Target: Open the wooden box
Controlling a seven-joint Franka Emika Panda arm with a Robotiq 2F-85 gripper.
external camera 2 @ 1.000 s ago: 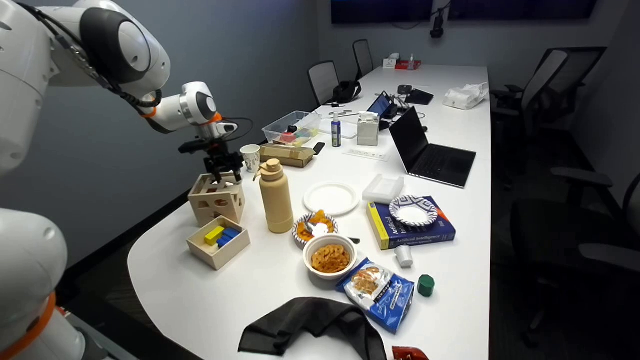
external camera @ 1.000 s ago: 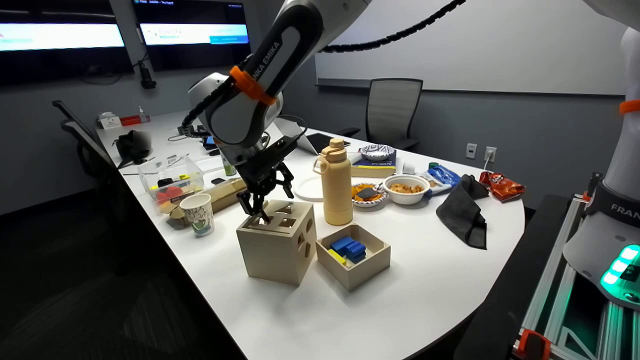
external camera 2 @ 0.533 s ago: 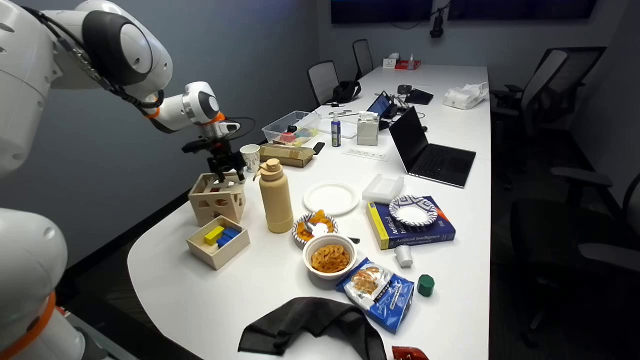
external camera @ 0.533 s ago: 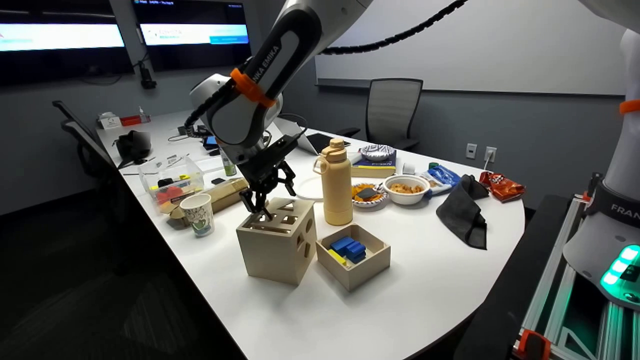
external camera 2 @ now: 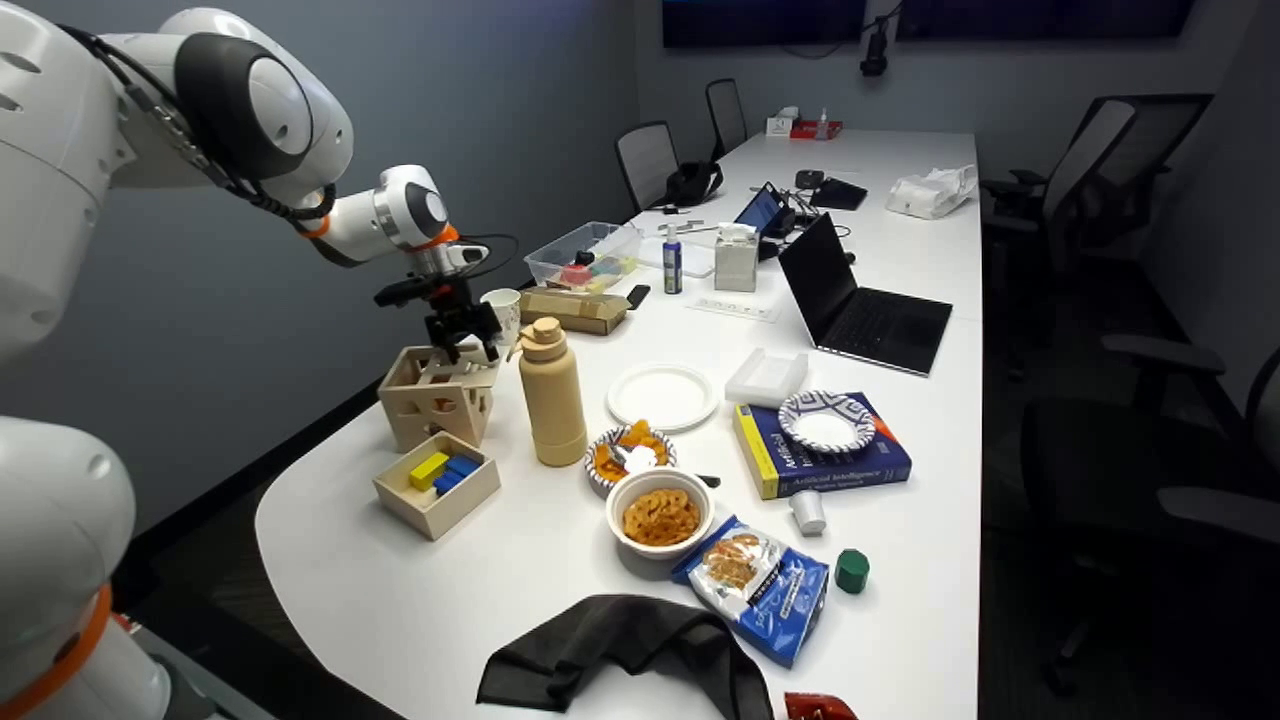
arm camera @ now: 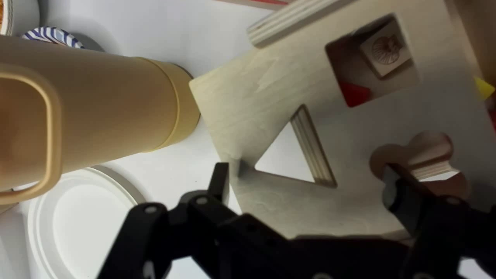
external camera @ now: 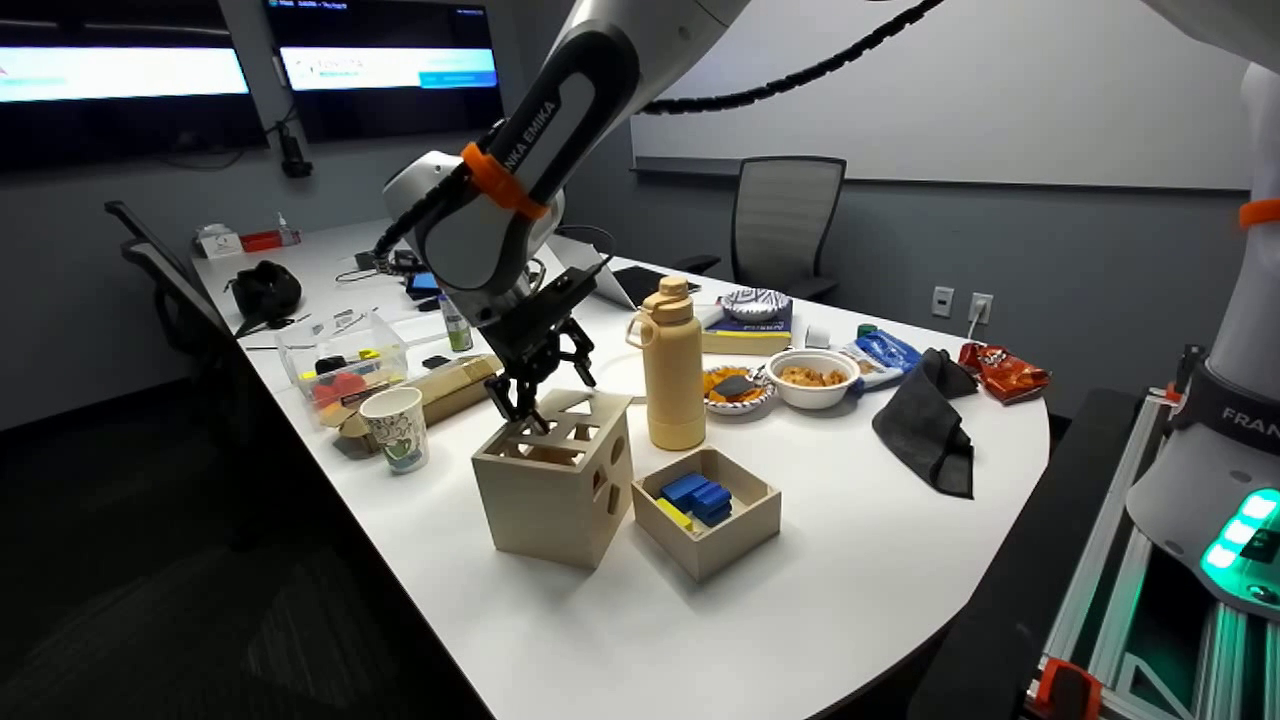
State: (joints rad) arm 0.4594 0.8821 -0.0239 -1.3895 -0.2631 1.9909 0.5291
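The pale wooden box [external camera: 540,520] stands upright on the table; it also shows in an exterior view [external camera 2: 425,428]. Its flat lid [external camera 2: 480,379] with cut-out holes has slid partway off and overhangs the side by the bottle. In the wrist view the lid [arm camera: 255,85] shows white table through its triangular hole. A carved wooden block [arm camera: 386,50] and a red piece [arm camera: 354,94] show through the square hole. My gripper [arm camera: 304,170] is open above the lid in both exterior views [external camera: 565,404]. One fingertip is at the clover hole, the other beyond the lid's edge.
The tall tan bottle [external camera: 675,375] stands close to the overhanging lid. A low wooden tray [external camera: 745,540] with blue and yellow blocks is beside the box. A paper cup [external camera: 396,430], a cardboard package [external camera 2: 572,310] and a white plate [external camera 2: 662,397] are nearby.
The gripper has moved slightly toward the bottle side, and the lid has slid along with it, so it now overhangs the box's edge. The box body has stayed in place.
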